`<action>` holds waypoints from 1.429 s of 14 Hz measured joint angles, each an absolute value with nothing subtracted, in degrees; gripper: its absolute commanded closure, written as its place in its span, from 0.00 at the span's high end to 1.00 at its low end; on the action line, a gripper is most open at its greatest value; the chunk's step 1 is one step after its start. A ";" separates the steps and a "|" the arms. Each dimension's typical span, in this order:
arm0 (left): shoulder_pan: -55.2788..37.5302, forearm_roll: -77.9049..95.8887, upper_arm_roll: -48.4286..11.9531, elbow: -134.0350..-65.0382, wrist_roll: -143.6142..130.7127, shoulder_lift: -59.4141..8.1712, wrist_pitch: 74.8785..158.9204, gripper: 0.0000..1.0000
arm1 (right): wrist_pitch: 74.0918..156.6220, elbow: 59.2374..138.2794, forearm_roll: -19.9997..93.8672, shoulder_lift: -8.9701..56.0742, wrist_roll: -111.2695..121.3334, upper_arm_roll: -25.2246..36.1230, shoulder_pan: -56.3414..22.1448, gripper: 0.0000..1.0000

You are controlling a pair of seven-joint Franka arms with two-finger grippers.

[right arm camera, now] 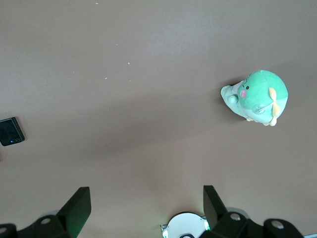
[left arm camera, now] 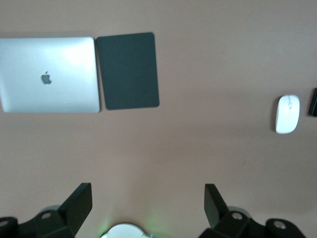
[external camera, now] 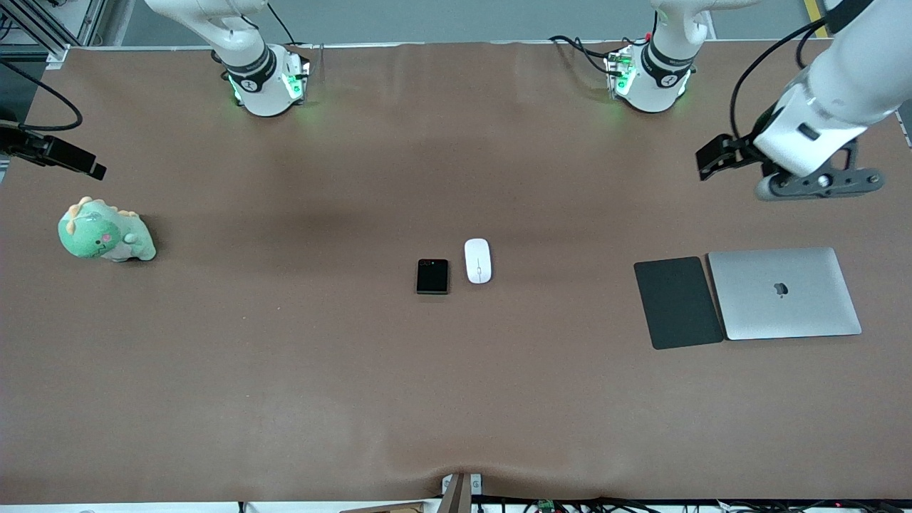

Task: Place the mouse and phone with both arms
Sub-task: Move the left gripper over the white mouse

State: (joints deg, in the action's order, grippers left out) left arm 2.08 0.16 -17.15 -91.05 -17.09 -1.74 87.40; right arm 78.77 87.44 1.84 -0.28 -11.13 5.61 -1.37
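Observation:
The white oval mouse (external camera: pixel 477 260) lies in the middle of the table. The small black phone (external camera: pixel 432 276) lies right beside it, toward the right arm's end. Both sit free on the brown table. My left gripper (external camera: pixel 711 161) hangs open and empty over bare table at the left arm's end. Its wrist view shows the mouse (left arm camera: pixel 287 114) and an edge of the phone (left arm camera: pixel 313 101) well away from its open gripper (left arm camera: pixel 148 199). My right gripper (external camera: pixel 80 164) hangs open and empty over the right arm's end. Its wrist view shows the phone (right arm camera: pixel 11 131) away from its gripper (right arm camera: pixel 147 201).
A closed silver laptop (external camera: pixel 784 293) and a matte dark-grey pad (external camera: pixel 677 302) lie side by side at the left arm's end; both show in the left wrist view, laptop (left arm camera: pixel 49 74) and pad (left arm camera: pixel 128 70). A green plush toy (external camera: pixel 103 233) sits at the right arm's end.

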 measured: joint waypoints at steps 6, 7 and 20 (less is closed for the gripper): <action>1.04 0.18 -24.07 -93.14 -28.77 -7.81 95.90 1.00 | 78.81 87.45 1.84 -0.27 -11.13 5.56 -1.47 1.00; 0.09 0.17 -24.45 -93.26 -31.12 -9.10 97.15 1.00 | 78.83 87.45 1.84 -0.27 -11.13 5.55 -1.47 1.00; -17.37 -9.51 -24.69 -93.68 -56.81 -27.59 114.86 1.00 | 79.72 87.48 1.84 -0.14 -11.13 5.45 -1.90 1.00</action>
